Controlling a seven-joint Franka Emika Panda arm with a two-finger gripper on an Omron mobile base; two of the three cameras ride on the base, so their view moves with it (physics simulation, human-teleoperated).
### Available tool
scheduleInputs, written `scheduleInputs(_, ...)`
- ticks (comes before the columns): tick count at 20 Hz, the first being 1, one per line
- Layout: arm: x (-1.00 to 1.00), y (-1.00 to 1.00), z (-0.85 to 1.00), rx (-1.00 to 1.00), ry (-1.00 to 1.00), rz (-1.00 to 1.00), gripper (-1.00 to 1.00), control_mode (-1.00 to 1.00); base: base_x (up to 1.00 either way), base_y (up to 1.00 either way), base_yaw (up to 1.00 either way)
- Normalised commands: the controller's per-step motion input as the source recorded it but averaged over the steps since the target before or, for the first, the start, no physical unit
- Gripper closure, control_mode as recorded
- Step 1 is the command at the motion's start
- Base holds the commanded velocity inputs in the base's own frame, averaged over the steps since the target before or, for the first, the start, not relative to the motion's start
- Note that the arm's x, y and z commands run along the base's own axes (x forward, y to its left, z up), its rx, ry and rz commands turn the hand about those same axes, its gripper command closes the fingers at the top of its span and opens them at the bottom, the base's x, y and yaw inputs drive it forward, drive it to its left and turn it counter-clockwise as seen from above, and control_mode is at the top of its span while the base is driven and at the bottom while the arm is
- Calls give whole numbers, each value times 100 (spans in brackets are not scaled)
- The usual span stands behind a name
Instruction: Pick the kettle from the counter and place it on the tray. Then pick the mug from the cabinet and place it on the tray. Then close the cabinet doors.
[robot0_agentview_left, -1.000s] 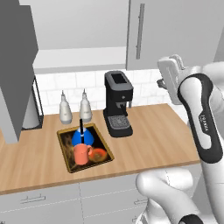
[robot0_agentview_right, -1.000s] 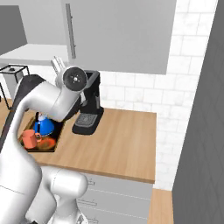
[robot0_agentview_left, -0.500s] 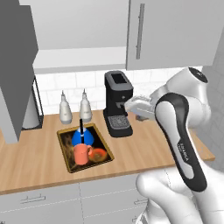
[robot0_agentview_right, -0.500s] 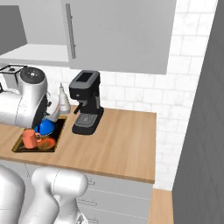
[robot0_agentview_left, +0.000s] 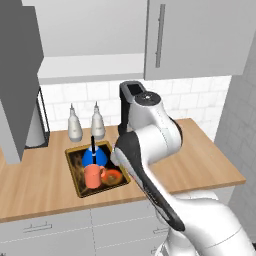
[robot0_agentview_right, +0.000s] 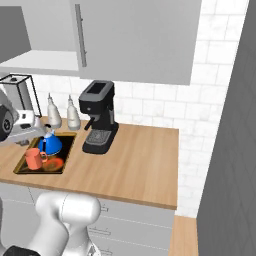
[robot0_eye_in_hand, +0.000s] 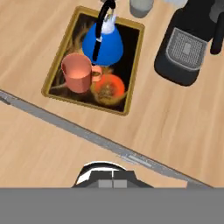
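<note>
Since the earlier frames the arm has swung from high on the right, near the cabinet door, across to a low position over the surface (robot0_agentview_left: 45, 185); the items on it have not shifted. The tool (robot0_eye_in_hand: 113, 183) is clenched with nothing in it, its 2 tips pressed together at the bottom of the hand view, above bare wood in front of the tray (robot0_eye_in_hand: 133, 65).

Kettle (robot0_agentview_left: 94, 156) and mug (robot0_agentview_left: 93, 176) both stand on the tray, the mug just in front of the kettle and apparently touching or nearly touching it. Both placements are judged complete. 2 white bottles (robot0_agentview_left: 74, 125) stand behind the tray and a black coffee machine (robot0_agentview_right: 99, 117) to its right, well clear.

Remaining step: the cabinet doors. The left door (robot0_agentview_left: 19, 75) stands swung outward, showing its edge, with the shelf (robot0_agentview_left: 90, 67) exposed. The right door (robot0_agentview_left: 195, 37) appears shut, its bar handle (robot0_agentview_left: 160, 36) flush.

Recommended handling, as a judgement:
- Raise the arm clear of the kettle's arched handle before moving left.
- Keep the tool clenched and push on the open door's outer face, near its free edge, not the hinge side.
- Follow the door's arc to full closure; a straight shove risks slipping off.
</note>
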Motion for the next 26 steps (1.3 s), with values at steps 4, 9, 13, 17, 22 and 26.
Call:
scheduleInputs(4,0,53,-52,-58,-22,34,100,-100,0,0,0)
scheduleInputs(9,0,63,-29,-49,-29,37,100,-100,0,0,0)
scheduleInputs(13,4,53,-41,-49,-11,34,100,-100,0,0,0)
scheduleInputs(17,0,36,-29,-44,-6,3,100,-100,0,0,0)
scheduleInputs(22,0,91,0,-31,-7,-3,100,-100,0,0,0)
scheduleInputs(26,0,30,-1,-8,0,-3,100,-100,0,0,0)
